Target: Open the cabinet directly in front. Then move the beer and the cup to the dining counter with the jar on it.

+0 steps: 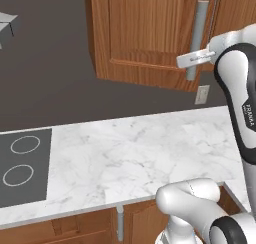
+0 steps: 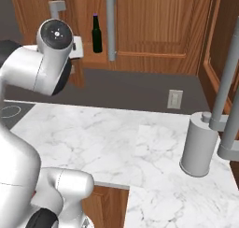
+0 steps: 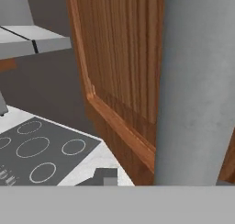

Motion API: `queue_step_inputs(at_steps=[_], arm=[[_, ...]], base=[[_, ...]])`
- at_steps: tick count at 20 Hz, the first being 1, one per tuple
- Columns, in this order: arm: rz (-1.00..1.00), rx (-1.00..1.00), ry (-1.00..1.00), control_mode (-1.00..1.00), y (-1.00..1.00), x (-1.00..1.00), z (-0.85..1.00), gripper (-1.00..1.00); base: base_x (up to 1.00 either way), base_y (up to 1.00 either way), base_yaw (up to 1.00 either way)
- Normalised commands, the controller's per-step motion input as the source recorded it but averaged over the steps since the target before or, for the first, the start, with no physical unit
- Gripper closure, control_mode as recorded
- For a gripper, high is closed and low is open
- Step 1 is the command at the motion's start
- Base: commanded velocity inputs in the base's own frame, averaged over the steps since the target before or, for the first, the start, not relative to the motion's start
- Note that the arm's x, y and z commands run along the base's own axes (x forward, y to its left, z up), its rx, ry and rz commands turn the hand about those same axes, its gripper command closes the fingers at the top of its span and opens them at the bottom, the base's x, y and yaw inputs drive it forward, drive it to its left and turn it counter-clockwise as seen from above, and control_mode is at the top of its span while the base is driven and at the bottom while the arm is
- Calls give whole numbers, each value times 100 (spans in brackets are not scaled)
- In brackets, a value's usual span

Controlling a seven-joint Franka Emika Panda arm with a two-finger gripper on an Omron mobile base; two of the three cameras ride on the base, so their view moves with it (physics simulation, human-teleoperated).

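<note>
Beside end effector (image 1: 186,61), cabinet (image 1: 145,28) handle (image 1: 197,38)

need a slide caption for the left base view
White arm's end effector at the long grey bar handle of the reddish-brown wooden wall cabinet, above the white marble worktop.

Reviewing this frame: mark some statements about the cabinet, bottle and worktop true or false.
1. The gripper is at the long grey bar handle of the reddish-brown wooden cabinet. True.
2. The slim dark green glass bottle stands on the white marble worktop. False: it stands up inside the cabinet.
3. A dark cooktop with ring burners is set into the worktop. True.
4. The pale wall outlet is mounted on a cabinet door. False: it is on the dark grey wall below the cabinet.
</note>
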Motion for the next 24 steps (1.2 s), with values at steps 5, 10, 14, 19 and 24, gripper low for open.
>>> queue_step_inputs(at_steps=[5, 10, 14, 19, 24], arm=[[1, -5, 0, -100, 100, -25, -7, 100], [2, -5, 0, -100, 100, -23, -11, 100], [2, -3, 0, -100, 100, -16, -15, 100], [0, 0, 3, -100, 94, -3, -21, 100], [-12, -4, 11, -100, 25, 0, -19, 100]], base=[[0, 0, 0], [0, 0, 0], [0, 0, 0], [0, 0, 0], [0, 0, 0]])
